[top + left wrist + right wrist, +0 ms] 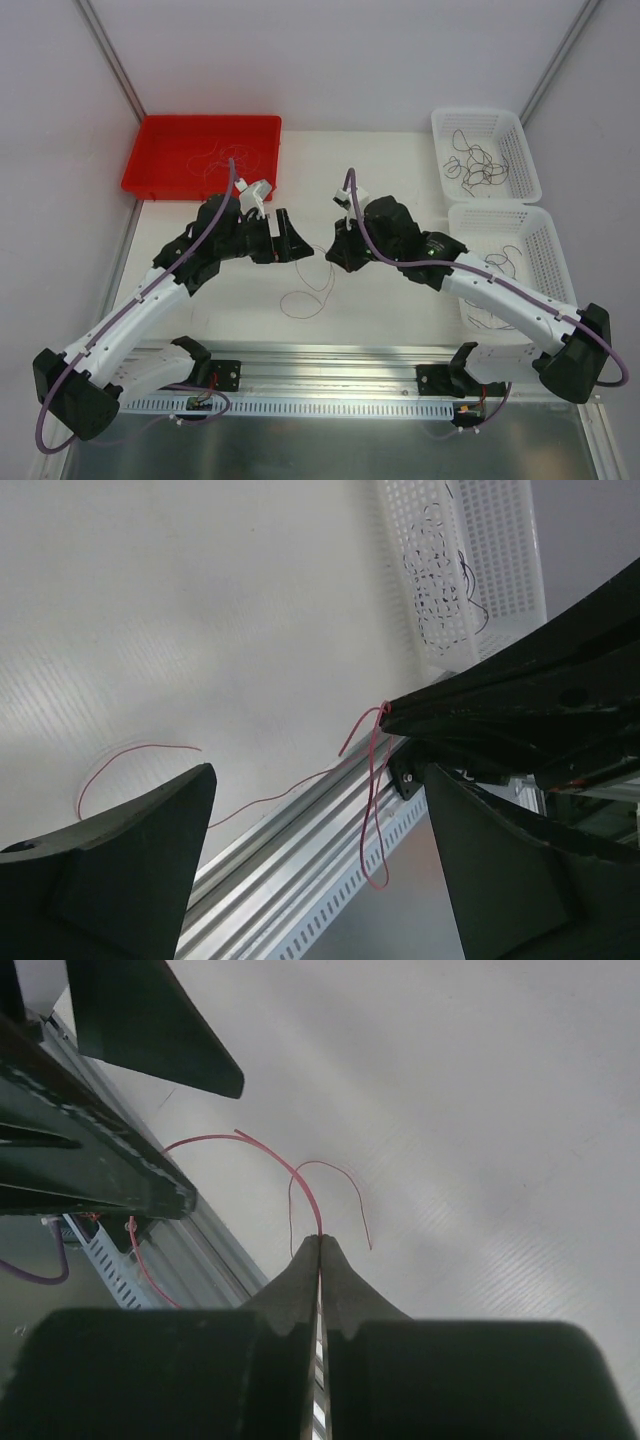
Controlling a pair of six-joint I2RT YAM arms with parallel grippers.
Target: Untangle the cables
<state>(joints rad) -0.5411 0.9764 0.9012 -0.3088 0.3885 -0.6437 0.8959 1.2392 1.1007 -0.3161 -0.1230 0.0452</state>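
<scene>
- Seen from above, the two arms meet at mid-frame over the white table (400,310), tips facing and close together but apart
- The right gripper (320,1242) is pressed fully closed, pinching a red cable (150,746) at its fingertips
- From the pinch, the red cable hangs in a long narrow loop; another length lies curled on the table just below the two tips in the overhead view, near the metal rail (330,360) along the lower edge
- The left gripper (278,245) stands wide apart with nothing gripped; in its own camera the red cable lies on the table behind the gap between its fingers
- Red tray (160,165), upper left of the overhead frame: a few thin cables (215,155) lie looped inside, their colour too faint to tell
- Upper white basket (520,150), upper right: a loose bunch of black cables (475,165)
- Lower white basket (545,250), just below it and partly behind the right arm: more dark loops
</scene>
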